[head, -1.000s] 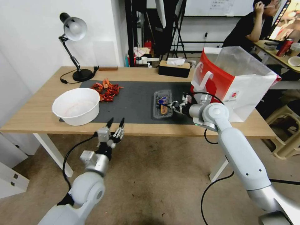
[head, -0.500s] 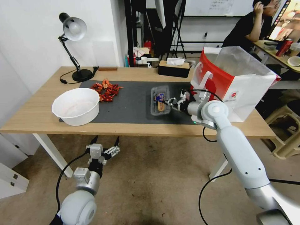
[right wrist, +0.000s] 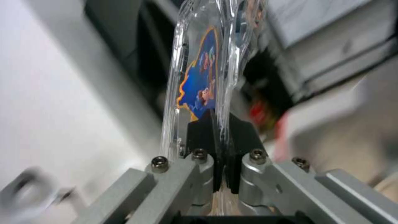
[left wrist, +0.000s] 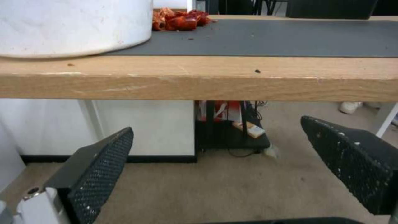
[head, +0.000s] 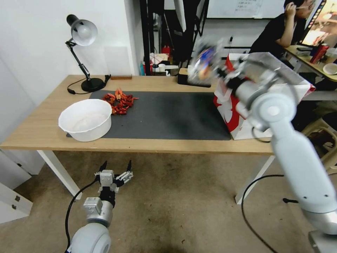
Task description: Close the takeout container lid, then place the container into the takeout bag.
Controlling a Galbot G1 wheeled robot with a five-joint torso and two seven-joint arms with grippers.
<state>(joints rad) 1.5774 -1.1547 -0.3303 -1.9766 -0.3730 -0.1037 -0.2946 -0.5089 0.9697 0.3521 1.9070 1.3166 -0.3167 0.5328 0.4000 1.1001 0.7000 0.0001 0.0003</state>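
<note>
My right gripper is raised above the table's back right, level with the top of the red-and-white takeout bag and just left of it. It is shut on one edge of the clear takeout container, which hangs in the air, blurred by motion. In the right wrist view the black fingers of the right gripper pinch the container with its halves together, and the lid's blue label shows. My left gripper hangs open below the table's front edge.
A white bowl stands at the left end of the dark mat, with red scraps behind it. A desk lamp and a black tissue box stand at the back. In the left wrist view the table edge runs above the open left gripper.
My right arm has lifted the container off the mat, up and back toward the bag's top. My left arm has dropped from the table's front edge to below it.
</note>
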